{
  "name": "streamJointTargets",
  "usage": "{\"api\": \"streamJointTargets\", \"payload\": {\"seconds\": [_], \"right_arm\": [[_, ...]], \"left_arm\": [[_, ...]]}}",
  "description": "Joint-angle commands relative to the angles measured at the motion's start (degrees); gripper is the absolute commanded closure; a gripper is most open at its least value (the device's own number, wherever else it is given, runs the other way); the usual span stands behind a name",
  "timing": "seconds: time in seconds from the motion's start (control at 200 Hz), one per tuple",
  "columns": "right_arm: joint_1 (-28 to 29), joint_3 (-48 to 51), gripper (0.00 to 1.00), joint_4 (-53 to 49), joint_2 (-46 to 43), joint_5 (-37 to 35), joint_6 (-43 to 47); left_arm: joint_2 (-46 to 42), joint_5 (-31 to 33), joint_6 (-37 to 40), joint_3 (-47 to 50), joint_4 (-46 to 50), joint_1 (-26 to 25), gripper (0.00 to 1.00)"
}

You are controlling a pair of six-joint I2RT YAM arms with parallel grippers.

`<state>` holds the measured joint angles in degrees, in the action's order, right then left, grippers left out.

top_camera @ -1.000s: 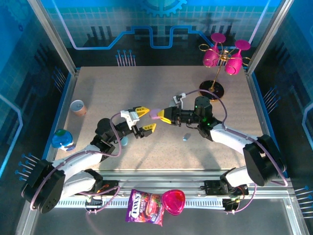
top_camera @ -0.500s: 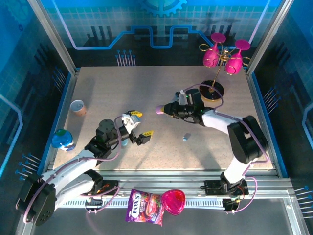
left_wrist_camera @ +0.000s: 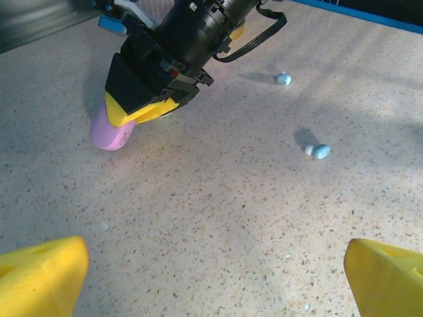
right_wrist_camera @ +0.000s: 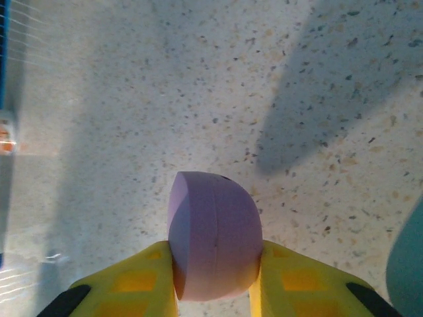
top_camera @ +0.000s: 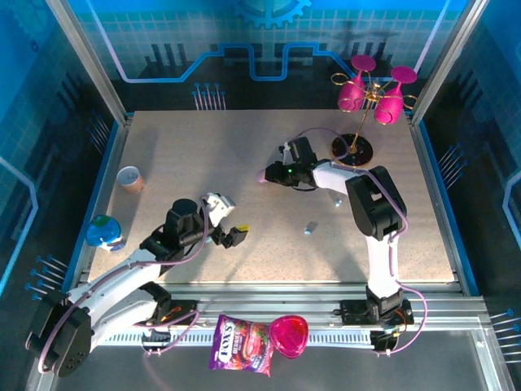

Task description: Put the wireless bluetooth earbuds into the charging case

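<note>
"Lilac charging case (right_wrist_camera: 215, 238), pinched between the right gripper's (right_wrist_camera: 215, 254) yellow fingers, which are parted only as wide as the case, low over the table (top_camera: 187, 155)."

"And the left gripper (left_wrist_camera: 211, 271)?"

"Spread wide, holding nothing. Two light blue earbuds (left_wrist_camera: 321, 151) lie loose off to one side of the case, apart from each other."

"Take the one nearer the left gripper, straight down, gripped by its body. I cannot tell if the lid is up."

"A teal object is close beside the case; the goblet stand (top_camera: 356, 150) sits well to the right of it."
</note>
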<state>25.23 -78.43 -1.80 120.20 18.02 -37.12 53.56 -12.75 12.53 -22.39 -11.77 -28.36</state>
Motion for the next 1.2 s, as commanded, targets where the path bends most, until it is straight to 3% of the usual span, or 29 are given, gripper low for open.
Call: {"api": "streamJointTargets", "payload": {"seconds": [0.0, 0.165, 0.37, 0.59, 0.745, 1.001, 1.111, 1.196], "right_arm": [[1.1, -2.9, 0.71, -4.7, 1.7, -3.1, 3.7], [1.3, -2.3, 0.60, -6.3, -2.0, -5.9, 6.9], [1.8, 4.6, 0.32, -3.6, -12.3, -10.1, 12.9], [2.6, 17.3, 0.08, 9.3, -24.1, -10.7, 20.4], [2.5, 21.5, 0.00, 10.3, -28.4, -11.8, 24.4], [2.5, 26.0, 0.00, 8.8, -34.2, -19.1, 21.5], [-0.1, 30.9, 0.00, 11.7, -37.8, -11.3, 25.0], [-3.3, 36.0, 0.00, 18.4, -40.5, -5.4, 21.2]], "left_arm": [[0.1, 5.1, -0.7, -3.3, 4.6, -0.3, 0.01], [1.0, 19.1, -7.7, -6.3, 13.1, 0.0, 0.01], [0.4, 27.5, -19.6, -10.1, 28.5, 0.1, 0.00], [-2.1, 35.7, -25.9, -12.5, 33.8, -0.1, 0.01], [2.8, 34.9, -33.7, -19.8, 41.1, 0.1, 0.01], [8.2, 32.9, -41.5, -22.0, 47.1, 1.5, 0.01], [9.3, 31.0, -42.4, -20.4, 47.9, 2.0, 0.01], [10.7, 30.2, -43.1, -19.2, 48.7, 2.0, 0.01]]}}
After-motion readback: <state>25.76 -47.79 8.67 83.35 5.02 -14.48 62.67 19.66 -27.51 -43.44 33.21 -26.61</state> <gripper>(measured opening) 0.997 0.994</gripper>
